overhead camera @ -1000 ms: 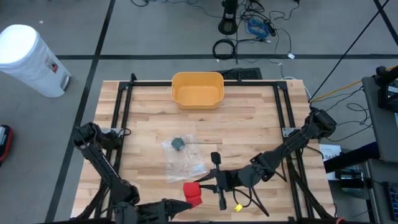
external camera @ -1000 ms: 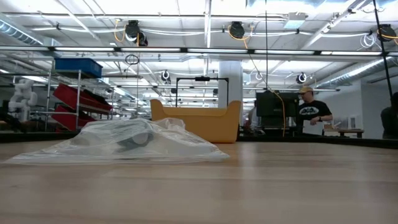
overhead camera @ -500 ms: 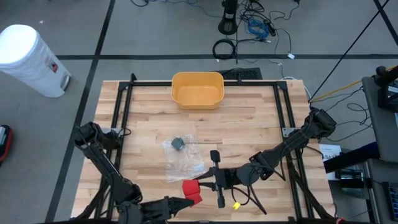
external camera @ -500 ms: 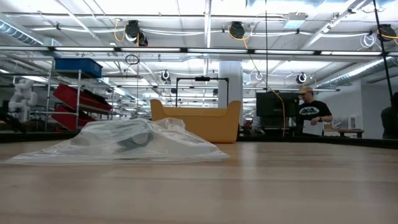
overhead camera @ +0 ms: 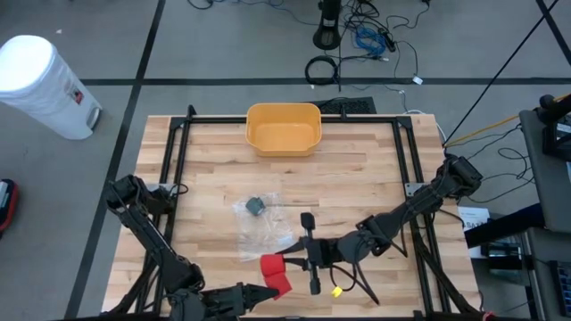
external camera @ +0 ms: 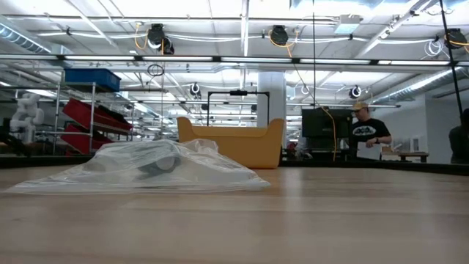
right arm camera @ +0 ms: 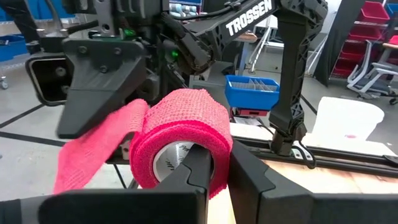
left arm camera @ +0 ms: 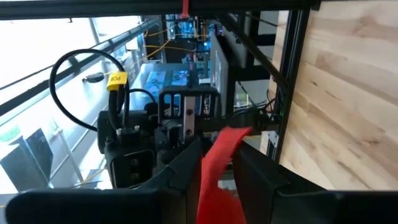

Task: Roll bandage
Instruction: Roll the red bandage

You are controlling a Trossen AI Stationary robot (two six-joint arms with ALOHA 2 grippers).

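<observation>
Near the front edge of the wooden counter (overhead camera: 357, 178), both arms meet over a red bandage roll (overhead camera: 275, 273). From the right, the right hand (overhead camera: 287, 263) pinches the roll through its hollow core, one finger inside the cardboard tube and the other against the outer wrap, as the right wrist view shows (right arm camera: 180, 149). From the left, the left hand (overhead camera: 272, 290) comes in low and its two fingers are still part open around the loose red tail (left arm camera: 217, 168) that hangs off the roll. Both hands are held above the counter, just beside a crumpled clear plastic bag (overhead camera: 263, 227) with a small dark object (overhead camera: 256, 206) on it. Well apart, at the far edge, sits a yellow bin (overhead camera: 283, 127). Beyond the counter, in the low view, a person (external camera: 366, 136) stands in the room.
</observation>
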